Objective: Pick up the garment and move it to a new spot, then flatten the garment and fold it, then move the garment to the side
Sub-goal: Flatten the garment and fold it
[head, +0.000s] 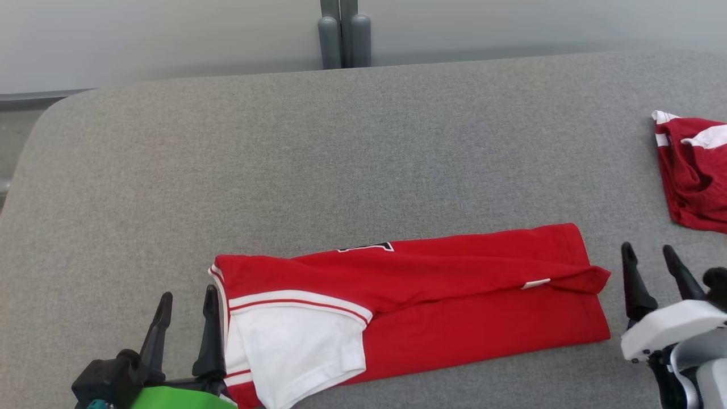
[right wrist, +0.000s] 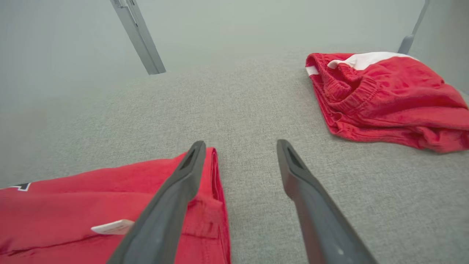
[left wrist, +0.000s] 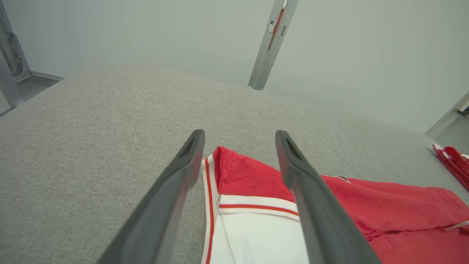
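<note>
Red garment (head: 466,307) w/ white sleeve (head: 295,346) & red-white trim lies flat on the grey table (head: 341,147), folded lengthwise into a long band running left-right, sleeve end at left, small white tag (head: 536,283) nr the right end.

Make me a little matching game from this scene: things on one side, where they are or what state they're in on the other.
Things:
1 folded jersey
2 bunched garment
3 left end effector
4 right end effector

Places and states:
A open, by the jersey's plain red end
B near the table's right edge
C open, by the white sleeve
D stretched between both end effectors

Pairs: 1-D, 2-B, 3-C, 4-A.
</note>
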